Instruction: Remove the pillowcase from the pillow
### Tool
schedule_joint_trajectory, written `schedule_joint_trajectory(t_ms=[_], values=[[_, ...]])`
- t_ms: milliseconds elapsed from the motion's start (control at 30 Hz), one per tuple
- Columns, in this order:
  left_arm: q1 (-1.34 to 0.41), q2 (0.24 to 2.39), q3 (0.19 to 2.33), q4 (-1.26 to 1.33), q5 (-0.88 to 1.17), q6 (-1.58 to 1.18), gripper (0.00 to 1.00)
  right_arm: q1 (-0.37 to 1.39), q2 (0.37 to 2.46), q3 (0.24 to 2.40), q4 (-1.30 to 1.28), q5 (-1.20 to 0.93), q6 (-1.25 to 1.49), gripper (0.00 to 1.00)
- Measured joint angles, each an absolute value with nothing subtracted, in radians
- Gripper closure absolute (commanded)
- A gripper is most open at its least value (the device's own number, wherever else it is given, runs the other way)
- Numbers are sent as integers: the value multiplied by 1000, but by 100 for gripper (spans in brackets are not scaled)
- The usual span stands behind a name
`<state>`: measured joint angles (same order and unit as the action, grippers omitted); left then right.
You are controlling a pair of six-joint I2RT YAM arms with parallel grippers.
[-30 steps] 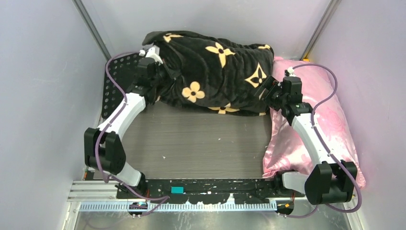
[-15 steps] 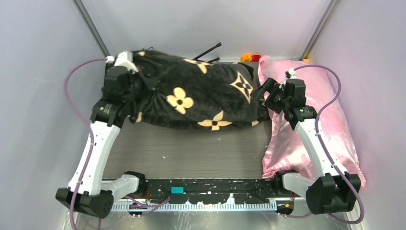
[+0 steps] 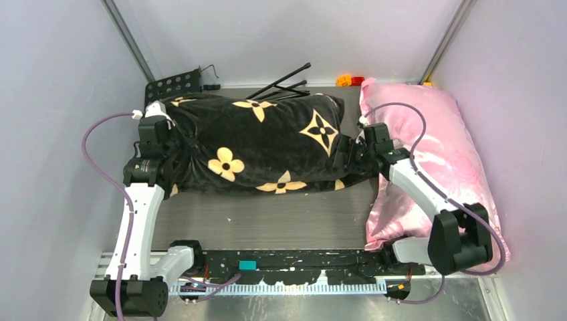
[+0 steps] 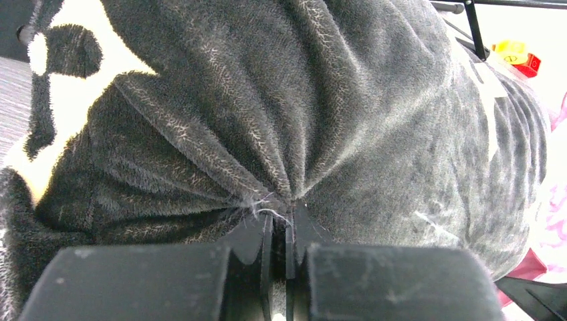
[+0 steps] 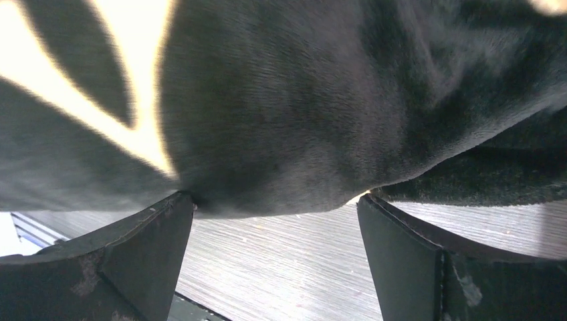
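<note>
The black plush pillowcase [image 3: 267, 144] with yellow-tan flower and star motifs lies across the back of the table, stuffed full. The white pillow is hidden inside it. My left gripper [image 3: 179, 142] is at its left end, shut on a pinch of gathered black fabric [image 4: 281, 167], with the fingertips [image 4: 301, 224] pressed together. My right gripper [image 3: 342, 157] is at the pillowcase's right end, low over the table. Its jaws stand wide open in the right wrist view [image 5: 275, 208], with a bulge of black fabric [image 5: 281, 134] just above and between the fingertips [image 5: 167, 214].
A shiny pink satin pillow [image 3: 438, 150] fills the right side, under my right arm. A black perforated plate [image 3: 172, 83], thin black rods [image 3: 284, 77] and small orange and red bricks [image 3: 350, 80] lie at the back. Walls close in on both sides.
The stuffed pillowcase has moved leftward and nearer. My left arm swung left with the fabric in its grip. My right gripper moved left and down to the right end.
</note>
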<state>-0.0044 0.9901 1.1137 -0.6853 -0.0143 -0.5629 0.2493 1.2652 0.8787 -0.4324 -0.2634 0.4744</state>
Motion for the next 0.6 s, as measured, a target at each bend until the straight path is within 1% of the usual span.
schedule_joint_trajectory(t_ms=[67, 100, 133, 233, 333, 367, 500, 600], values=[[-4, 980, 1107, -684, -14, -555, 100, 256, 1303, 849, -409, -267, 471, 5], [-4, 977, 1103, -685, -14, -550, 100, 261, 1324, 833, -394, -266, 471, 12], [-4, 975, 1099, -685, -14, -545, 100, 264, 1343, 821, -381, -267, 471, 23], [-4, 973, 1089, -686, -12, -540, 100, 274, 1393, 814, -336, -272, 466, 64], [-4, 972, 1087, -686, 1, -535, 100, 282, 1401, 814, -294, -306, 462, 95], [-4, 971, 1087, -686, 5, -532, 100, 284, 1391, 814, -289, -316, 464, 99], [-4, 960, 1088, -691, 3, -517, 100, 284, 1291, 820, -315, -324, 469, 100], [-4, 938, 1100, -719, -11, -513, 100, 283, 1188, 872, -387, -328, 470, 100]])
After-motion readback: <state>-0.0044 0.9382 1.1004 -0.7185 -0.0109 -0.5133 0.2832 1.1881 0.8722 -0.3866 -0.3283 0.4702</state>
